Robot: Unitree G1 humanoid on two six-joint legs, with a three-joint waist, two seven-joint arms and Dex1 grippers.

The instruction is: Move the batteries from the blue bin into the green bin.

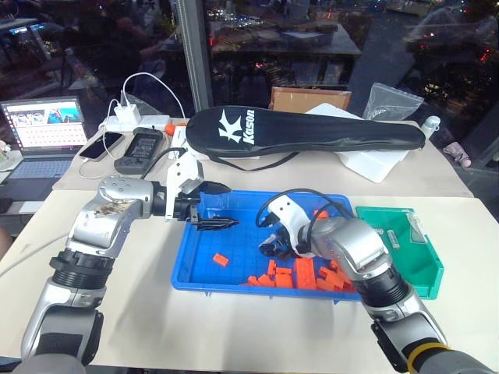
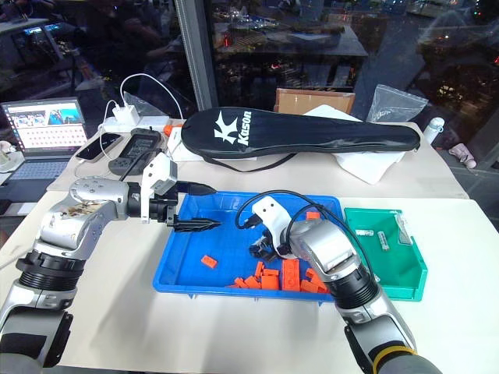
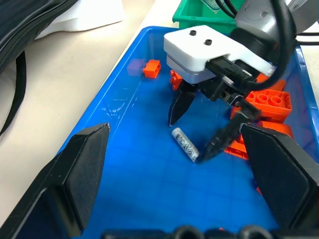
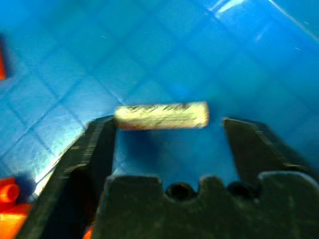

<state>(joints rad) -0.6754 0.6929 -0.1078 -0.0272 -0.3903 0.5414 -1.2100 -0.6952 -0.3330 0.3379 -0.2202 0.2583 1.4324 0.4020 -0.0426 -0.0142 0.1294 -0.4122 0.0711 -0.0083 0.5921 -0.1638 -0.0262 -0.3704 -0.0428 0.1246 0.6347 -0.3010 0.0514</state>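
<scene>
A silvery battery (image 3: pixel 185 145) lies flat on the gridded floor of the blue bin (image 1: pixel 184 263). My right gripper (image 3: pixel 186 141) reaches down into the bin and straddles it, jaws open. In the right wrist view one finger touches an end of the battery (image 4: pixel 162 115), while the other stands a little off the far end. My left gripper (image 1: pixel 221 224) hovers over the bin's left part, pointing toward the right gripper, jaws wide apart and holding nothing. The green bin (image 1: pixel 427 266) sits just right of the blue bin, and two small silvery batteries lie in it.
Orange blocks (image 1: pixel 304 276) are heaped along the blue bin's front edge beside my right gripper, and others lie apart. Behind the bins are a black racket bag (image 1: pixel 304 136), a remote (image 1: pixel 139 149), a phone and a laptop (image 1: pixel 47 128).
</scene>
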